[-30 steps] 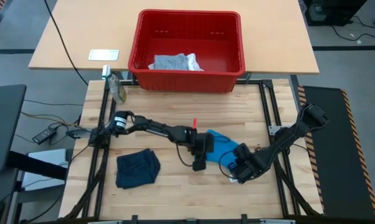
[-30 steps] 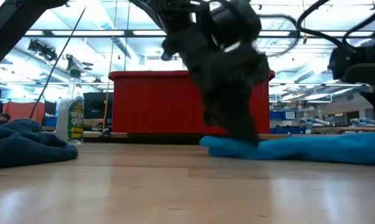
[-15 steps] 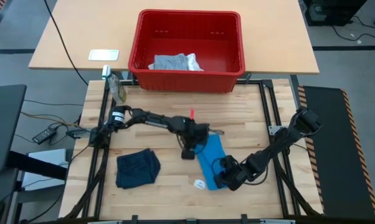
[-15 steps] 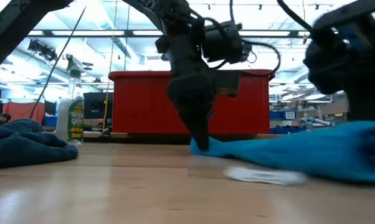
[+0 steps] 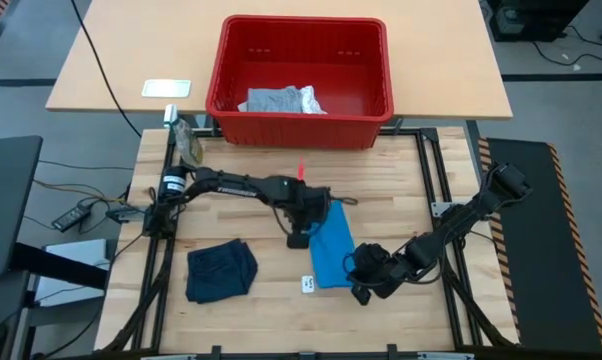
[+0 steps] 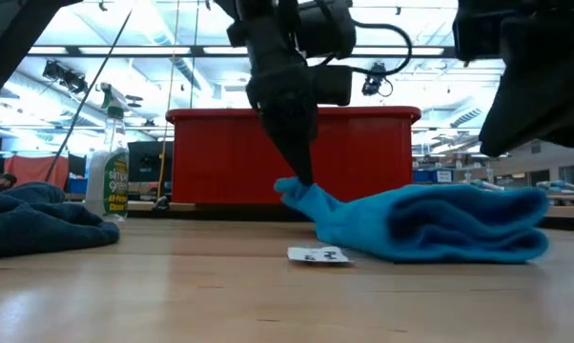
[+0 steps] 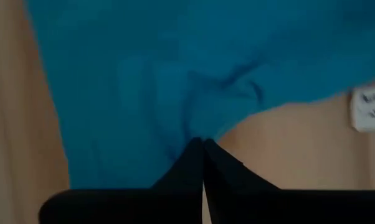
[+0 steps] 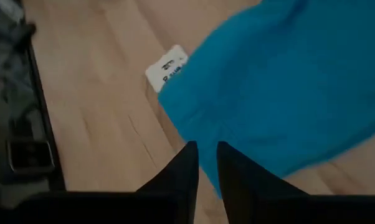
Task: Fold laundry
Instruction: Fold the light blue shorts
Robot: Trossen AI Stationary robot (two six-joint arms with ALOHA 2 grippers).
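- White tag (image 5: 307, 285) flat on the table (image 5: 271, 320), just off the blue garment's near corner.
- Right gripper (image 5: 359, 281) low at the near right edge of the blue garment (image 5: 330, 246). Wrist view shows its fingers (image 8: 182, 171) only a narrow gap apart with blue cloth below them — holding nothing.
- Blue garment lies folded in a strip at table centre, long axis near to far.
- Navy garment (image 5: 221, 271) is a loose heap at the near left, well apart from the blue one, nothing touching it.
- Left gripper (image 5: 299, 237) sits on the blue garment's left edge, fingers (image 7: 203, 163) pressed fully together on a corner of cloth — low view shows that corner lifted to a small peak off the wood.
- Spray bottle (image 5: 188, 141) at the table's far left corner.
- Red basket (image 5: 299, 80) on the desk beyond the table, with grey (image 5: 269, 100) and white (image 5: 310, 100) garments crumpled inside.
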